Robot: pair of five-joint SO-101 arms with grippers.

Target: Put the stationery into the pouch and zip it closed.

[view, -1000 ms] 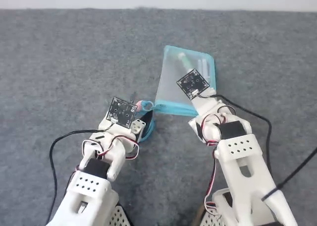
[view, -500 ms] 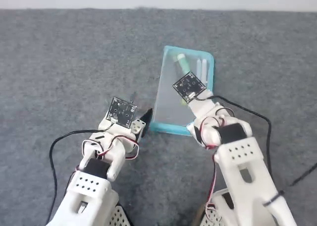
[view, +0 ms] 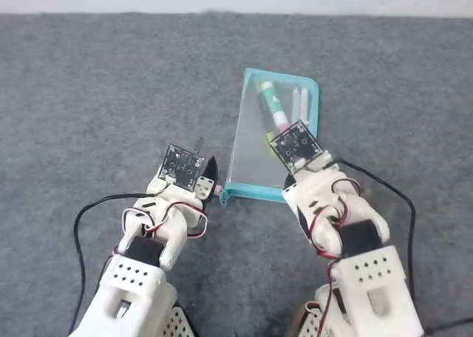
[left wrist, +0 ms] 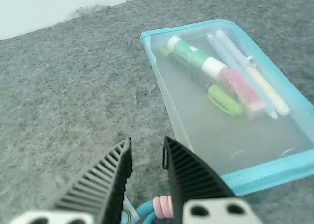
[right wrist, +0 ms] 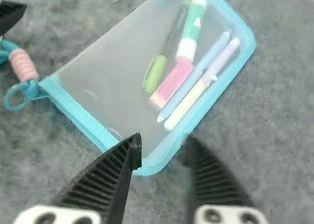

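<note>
Left fingers [left wrist: 186, 180] half hiding zip pull [left wrist: 161, 207], pouch [left wrist: 221, 130] flat

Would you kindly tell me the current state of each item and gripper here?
pouch: lying flat, apparently zipped closed.
stationery: inside the pouch.
zipper pull: at the pouch's corner, ungripped.
left gripper: open, above the zipper pull.
right gripper: open, holding nothing.

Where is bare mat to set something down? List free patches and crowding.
Free: mat left of the pouch, the strip to its right, the band beyond it. Crowded: its near edge, with left gripper, right gripper, zipper pull.
</note>
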